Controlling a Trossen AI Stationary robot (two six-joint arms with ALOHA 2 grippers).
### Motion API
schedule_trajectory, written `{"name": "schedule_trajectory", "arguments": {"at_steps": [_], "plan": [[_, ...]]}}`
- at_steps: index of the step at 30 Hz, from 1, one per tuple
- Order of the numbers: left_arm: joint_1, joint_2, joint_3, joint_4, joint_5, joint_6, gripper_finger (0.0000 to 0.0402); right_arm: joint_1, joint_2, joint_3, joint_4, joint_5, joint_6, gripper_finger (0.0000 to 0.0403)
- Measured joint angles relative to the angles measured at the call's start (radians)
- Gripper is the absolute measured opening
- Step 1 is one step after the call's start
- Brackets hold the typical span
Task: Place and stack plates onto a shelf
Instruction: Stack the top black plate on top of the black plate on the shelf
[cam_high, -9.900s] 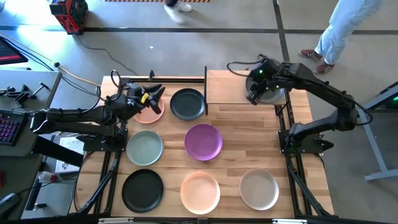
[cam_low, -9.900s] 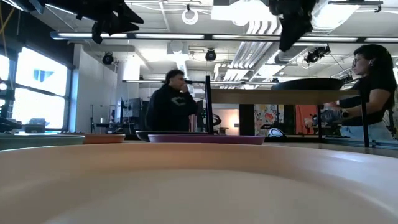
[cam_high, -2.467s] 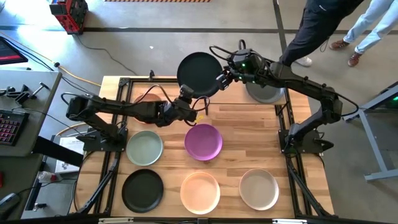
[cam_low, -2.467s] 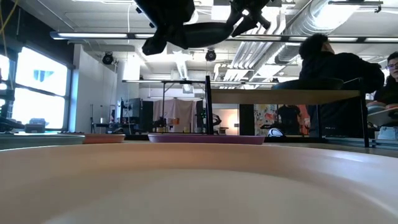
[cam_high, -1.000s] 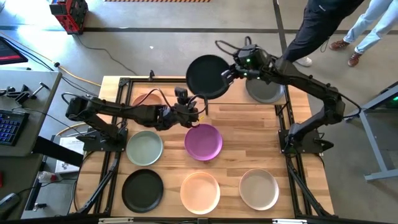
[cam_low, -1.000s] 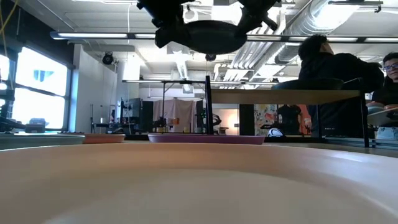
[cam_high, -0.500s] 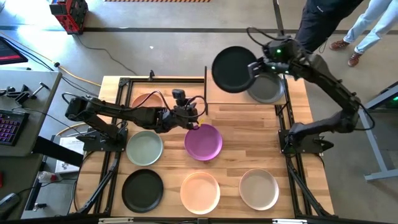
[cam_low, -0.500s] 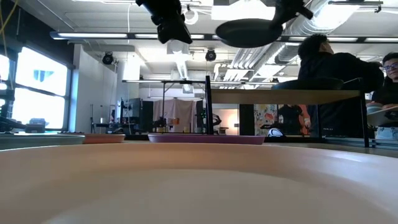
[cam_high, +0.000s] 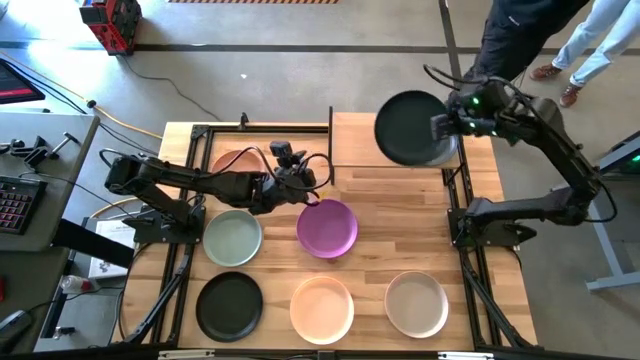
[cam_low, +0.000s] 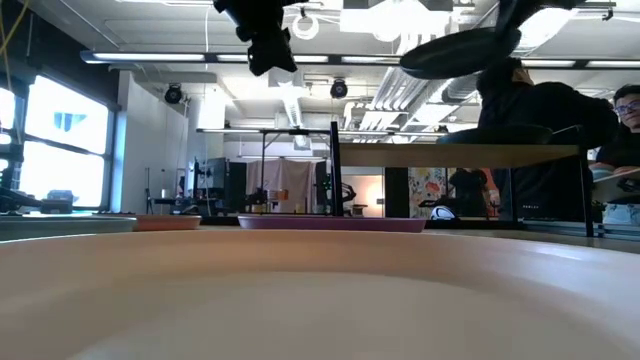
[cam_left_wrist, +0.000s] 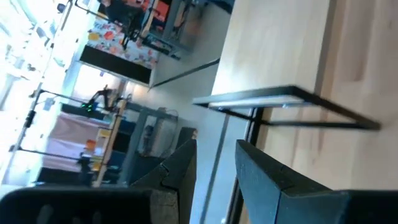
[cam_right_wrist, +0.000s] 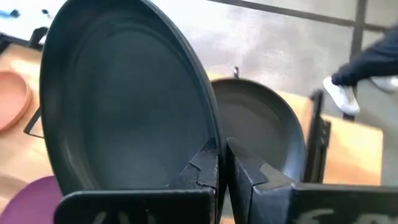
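While right hand (cam_high: 441, 125) pinches black plate (cam_high: 408, 128) by rim above shelf (cam_high: 362, 140) w/ grey plate (cam_right_wrist: 267, 134), left hand (cam_high: 310, 182) hangs part-open, empty, over surface (cam_high: 400, 232) centre.

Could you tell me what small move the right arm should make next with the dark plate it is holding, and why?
Probably ease it a little further right and lower it. The right gripper is shut on the rim of the black plate, which hangs above the shelf, only partly over the grey plate lying there. The left gripper, empty, sits back near the purple plate.
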Motion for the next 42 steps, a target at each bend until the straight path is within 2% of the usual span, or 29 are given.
{"name": "schedule_trajectory", "arguments": {"at_steps": [3, 9, 13, 18, 25, 32, 37, 42], "plan": [[0.017, 0.0, 0.0, -0.042, -0.036, 0.02, 0.0102, 0.056, -0.064, -0.042, -0.03, 0.057, 0.132, 0.0], [0.057, -0.013, 0.001, -0.124, -0.051, 0.011, 0.0102, 0.141, -0.257, -0.297, 0.043, 0.104, 0.406, 0.0], [0.086, -0.02, 0.001, -0.142, -0.038, 0.011, 0.0101, 0.154, -0.372, -0.45, 0.116, 0.129, 0.556, 0.0], [0.122, -0.028, 0.001, -0.151, 0.018, -0.01, 0.0101, 0.154, -0.464, -0.573, 0.196, 0.184, 0.719, 0.0], [0.164, -0.031, 0.001, -0.154, 0.073, -0.016, 0.0101, 0.153, -0.476, -0.68, 0.207, 0.26, 0.939, 0.0], [0.193, -0.031, 0.001, -0.157, 0.077, -0.016, 0.0101, 0.153, -0.466, -0.779, 0.249, 0.303, 1.115, 0.0], [0.206, -0.031, 0.001, -0.158, 0.082, -0.016, 0.0101, 0.153, -0.463, -0.82, 0.285, 0.343, 1.19, 0.0], [0.217, -0.031, 0.001, -0.158, 0.108, -0.017, 0.0101, 0.152, -0.434, -0.838, 0.331, 0.351, 1.195, 0.0]]}}
